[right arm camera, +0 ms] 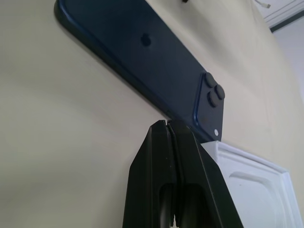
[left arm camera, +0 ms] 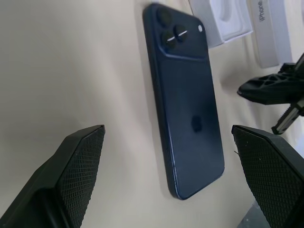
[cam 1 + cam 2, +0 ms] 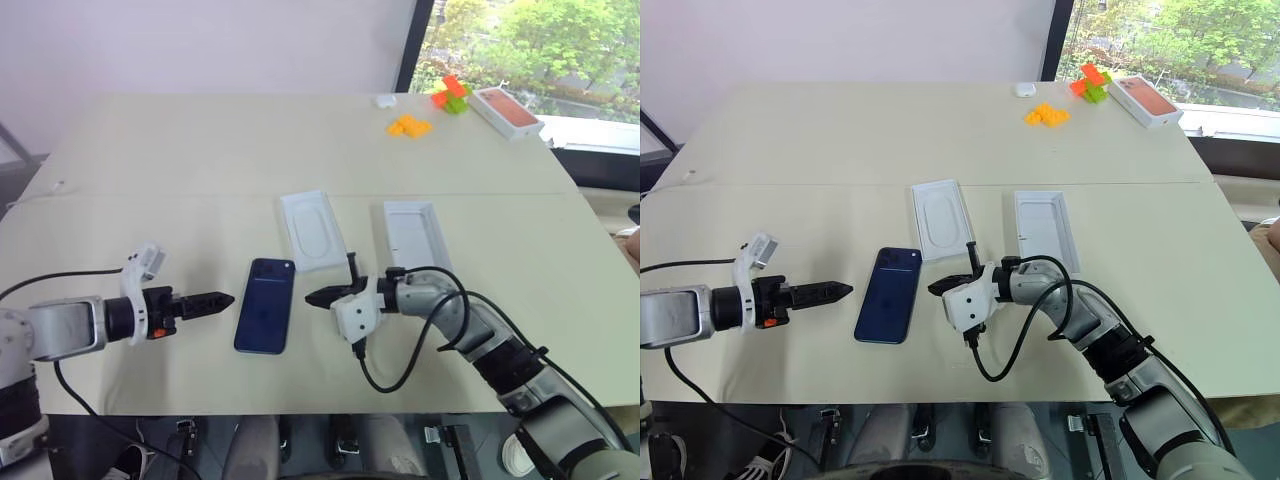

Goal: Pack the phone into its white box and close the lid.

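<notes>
Our 2 grippers flank the phone [image 3: 266, 305]: left gripper [image 3: 222, 300] wide, right gripper [image 3: 318, 297] pinched empty, probably nearer; long axis runs away from us.

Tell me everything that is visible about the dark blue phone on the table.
The phone is slim and dark navy, with a glossy back and rounded corners. It lies flat, back up, on the table, with its camera cluster at the far end and a faint logo in the middle. It sits between the open left claw and the shut right claw; neither holds it.
</notes>
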{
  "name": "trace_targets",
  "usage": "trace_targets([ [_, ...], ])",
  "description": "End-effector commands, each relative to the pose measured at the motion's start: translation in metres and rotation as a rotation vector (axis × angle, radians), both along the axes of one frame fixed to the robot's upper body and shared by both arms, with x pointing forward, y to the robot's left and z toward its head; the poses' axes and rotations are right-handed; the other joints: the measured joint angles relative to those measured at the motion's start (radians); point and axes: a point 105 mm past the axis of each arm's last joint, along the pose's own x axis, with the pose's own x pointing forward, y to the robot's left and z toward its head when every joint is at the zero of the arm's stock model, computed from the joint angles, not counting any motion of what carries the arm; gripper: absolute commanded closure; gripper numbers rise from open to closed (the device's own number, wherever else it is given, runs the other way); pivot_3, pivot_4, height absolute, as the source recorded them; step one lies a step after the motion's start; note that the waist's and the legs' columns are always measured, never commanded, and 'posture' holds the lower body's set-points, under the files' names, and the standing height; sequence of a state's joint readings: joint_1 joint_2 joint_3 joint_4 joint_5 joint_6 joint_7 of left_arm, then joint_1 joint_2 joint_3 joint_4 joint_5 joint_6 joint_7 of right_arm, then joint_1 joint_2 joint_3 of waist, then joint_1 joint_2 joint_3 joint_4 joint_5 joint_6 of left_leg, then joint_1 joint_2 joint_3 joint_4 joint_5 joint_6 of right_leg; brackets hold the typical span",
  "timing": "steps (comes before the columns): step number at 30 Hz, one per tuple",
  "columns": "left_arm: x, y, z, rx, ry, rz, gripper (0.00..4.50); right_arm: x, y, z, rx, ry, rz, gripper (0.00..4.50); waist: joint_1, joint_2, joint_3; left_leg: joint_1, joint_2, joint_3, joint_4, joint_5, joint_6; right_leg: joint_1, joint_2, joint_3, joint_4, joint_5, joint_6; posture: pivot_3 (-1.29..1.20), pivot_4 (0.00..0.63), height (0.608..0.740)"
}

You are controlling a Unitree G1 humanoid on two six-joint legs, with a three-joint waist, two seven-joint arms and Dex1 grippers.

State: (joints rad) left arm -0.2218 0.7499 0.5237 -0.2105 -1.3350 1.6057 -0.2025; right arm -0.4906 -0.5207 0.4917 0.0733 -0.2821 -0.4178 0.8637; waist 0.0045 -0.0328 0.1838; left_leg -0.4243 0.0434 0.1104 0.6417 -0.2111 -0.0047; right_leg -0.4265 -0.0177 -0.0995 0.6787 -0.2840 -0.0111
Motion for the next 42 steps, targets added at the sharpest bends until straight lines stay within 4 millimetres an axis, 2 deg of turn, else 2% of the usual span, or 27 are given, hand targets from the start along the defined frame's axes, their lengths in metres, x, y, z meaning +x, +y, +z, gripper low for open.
trace_targets([
  [1, -0.002, -0.001, 0.007, 0.002, -0.031, -0.006, 0.0, -0.001, -0.001, 0.009, 0.046, -0.006, -0.011, 4.45, 0.0, 0.0, 0.0, 0.0, 0.0, 0.0, 0.0, 0.0, 0.0, 0.0, 0.0, 0.0, 0.0, 0.0, 0.0, 0.0, 0.15, 0.737],
  [4, -0.002, 0.002, 0.005, -0.004, -0.029, 0.015, 0.0, 0.004, -0.006, 0.013, 0.063, 0.002, -0.054, 4.45, 0.0, 0.0, 0.0, 0.0, 0.0, 0.0, 0.0, 0.0, 0.0, 0.0, 0.0, 0.0, 0.0, 0.0, 0.0, 0.0, 0.15, 0.737],
  [11, -0.013, -0.01, -0.003, 0.068, -0.064, -0.011, 0.0, 0.005, -0.004, 0.018, 0.119, 0.069, -0.087, 4.45, 0.0, 0.0, 0.0, 0.0, 0.0, 0.0, 0.0, 0.0, 0.0, 0.0, 0.0, 0.0, 0.0, 0.002, -0.003, 0.0, 0.15, 0.737],
  [14, -0.012, -0.011, -0.014, 0.09, -0.058, 0.028, 0.0, 0.002, -0.001, 0.005, 0.055, 0.043, -0.058, 4.45, 0.001, 0.0, 0.0, 0.0, 0.0, 0.0, 0.0, 0.0, 0.0, 0.0, 0.0, 0.0, 0.0, 0.002, -0.003, 0.0, 0.15, 0.737],
  [21, -0.003, -0.018, -0.023, -0.003, -0.04, 0.073, 0.0, -0.002, 0.01, -0.018, -0.067, -0.042, 0.02, 4.45, 0.007, 0.0, -0.001, 0.001, 0.0, 0.0, 0.0, 0.0, 0.0, 0.001, 0.0, 0.0, 0.0, 0.001, -0.002, 0.0, 0.15, 0.737],
  [30, 0.0, -0.033, -0.04, -0.024, -0.002, 0.055, 0.0, -0.001, 0.025, -0.021, -0.068, -0.068, 0.043, 4.45, 0.008, 0.001, -0.002, 0.004, -0.001, 0.0, 0.0, 0.0, 0.0, 0.004, 0.0, 0.0, 0.0, 0.001, -0.002, 0.0, 0.15, 0.737],
  [37, 0.007, -0.048, -0.043, -0.095, 0.032, 0.024, 0.0, 0.002, 0.036, -0.021, -0.058, -0.074, 0.048, 4.45, 0.008, 0.001, -0.003, 0.011, -0.001, 0.0, 0.0, 0.0, 0.001, 0.012, 0.0, 0.0, -0.001, 0.0, 0.0, 0.0, 0.15, 0.737],
  [39, 0.006, -0.052, -0.043, -0.113, 0.04, 0.005, 0.0, 0.002, 0.04, -0.021, -0.051, -0.075, 0.054, 4.45, 0.008, 0.001, -0.003, 0.018, -0.001, 0.0, -0.006, -0.001, 0.001, 0.018, 0.0, 0.0, -0.007, 0.0, 0.0, 0.0, 0.15, 0.737],
  [42, 0.004, -0.056, -0.043, -0.127, 0.047, -0.008, 0.0, 0.003, 0.044, -0.021, -0.046, -0.079, 0.06, 4.45, 0.008, 0.001, -0.003, 0.018, -0.001, 0.0, -0.01, 0.0, 0.0, 0.019, 0.0, 0.0, -0.011, 0.0, 0.0, 0.0, 0.15, 0.737],
])
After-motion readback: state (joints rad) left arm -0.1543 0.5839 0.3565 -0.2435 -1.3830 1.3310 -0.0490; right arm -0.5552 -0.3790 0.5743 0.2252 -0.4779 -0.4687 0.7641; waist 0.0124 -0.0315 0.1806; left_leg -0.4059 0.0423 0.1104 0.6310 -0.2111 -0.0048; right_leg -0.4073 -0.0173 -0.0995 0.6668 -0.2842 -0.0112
